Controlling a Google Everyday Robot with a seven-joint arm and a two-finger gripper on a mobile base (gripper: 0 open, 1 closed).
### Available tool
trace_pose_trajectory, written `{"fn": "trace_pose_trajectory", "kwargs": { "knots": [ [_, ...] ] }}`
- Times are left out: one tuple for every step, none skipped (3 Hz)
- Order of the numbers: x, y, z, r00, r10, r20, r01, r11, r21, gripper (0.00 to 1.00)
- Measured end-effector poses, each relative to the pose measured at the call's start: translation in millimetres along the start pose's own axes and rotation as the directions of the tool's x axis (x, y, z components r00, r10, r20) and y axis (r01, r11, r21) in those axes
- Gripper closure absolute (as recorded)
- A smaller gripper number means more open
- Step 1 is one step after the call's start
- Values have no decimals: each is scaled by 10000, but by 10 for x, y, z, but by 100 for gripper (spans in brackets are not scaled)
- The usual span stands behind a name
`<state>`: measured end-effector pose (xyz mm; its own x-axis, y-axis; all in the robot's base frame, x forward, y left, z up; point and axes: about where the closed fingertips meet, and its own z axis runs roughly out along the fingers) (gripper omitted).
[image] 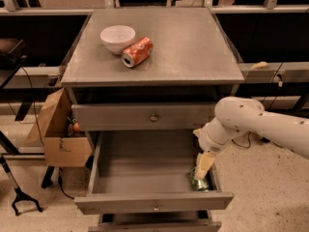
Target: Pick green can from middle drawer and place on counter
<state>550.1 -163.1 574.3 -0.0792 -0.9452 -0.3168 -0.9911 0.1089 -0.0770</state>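
The middle drawer (154, 202) is pulled open below the counter (183, 47). The green can (200, 183) lies in the drawer's front right corner, mostly covered by my gripper. My gripper (202, 170) hangs from the white arm, points down into that corner and is right over the can.
A white bowl (118, 37) and an orange-red soda can (137, 51) on its side sit on the counter's back left. A closed upper drawer with a knob (153, 117) is above the open one. A cardboard box (58, 132) stands left of the cabinet.
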Motion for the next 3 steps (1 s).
{"fn": "trace_pose_trajectory", "kwargs": {
  "knots": [
    [351,-31,333,9966,465,-675,-473,9988,-100,0],
    [654,-107,624,9947,25,-1024,-3,9998,210,0],
    [742,-164,774,9909,-693,-1153,751,9961,463,0]
  ]
}}
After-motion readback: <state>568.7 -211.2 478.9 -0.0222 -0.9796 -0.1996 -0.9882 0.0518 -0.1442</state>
